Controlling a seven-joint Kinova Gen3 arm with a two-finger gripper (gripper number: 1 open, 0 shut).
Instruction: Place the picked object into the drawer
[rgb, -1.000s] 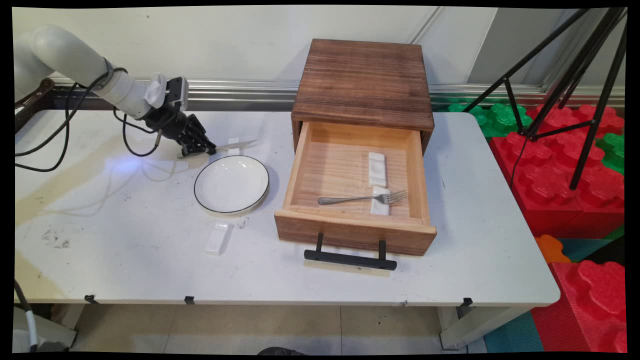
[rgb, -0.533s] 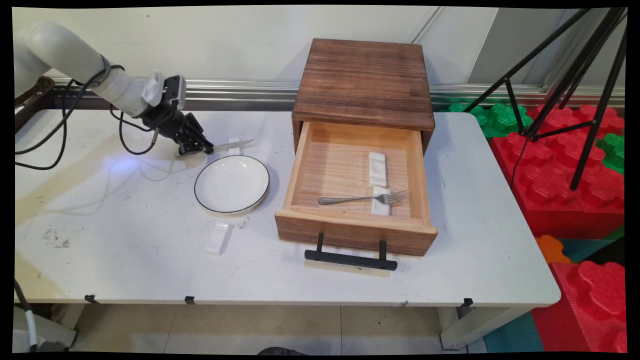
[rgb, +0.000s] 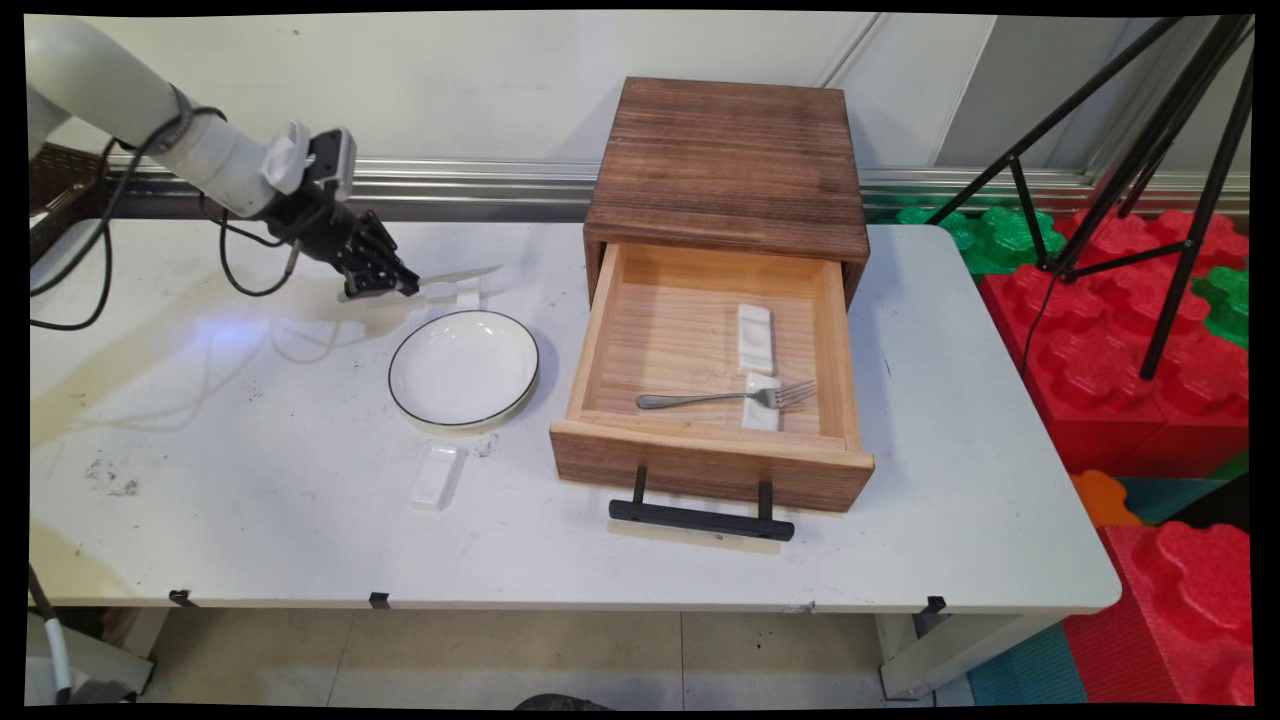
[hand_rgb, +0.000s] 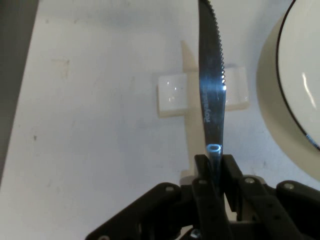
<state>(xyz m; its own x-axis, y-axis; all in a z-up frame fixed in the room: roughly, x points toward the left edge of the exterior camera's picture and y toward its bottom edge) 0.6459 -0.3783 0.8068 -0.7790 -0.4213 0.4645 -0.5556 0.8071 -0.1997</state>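
jaws are clamped on the knife (hand_rgb: 211, 85) handle; its serrated blade is held out ahead of the gripper (hand_rgb: 214, 167), above a white rest (hand_rgb: 172, 95), beside the plate (rgb: 462, 368).

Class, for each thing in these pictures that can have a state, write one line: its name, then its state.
gripper: shut on the knife.
knife: held, raised off its rest.
white rest: on the table, under the blade.
drawer: open.
fork: in the drawer, tines on a rest.
plate: empty, upright.
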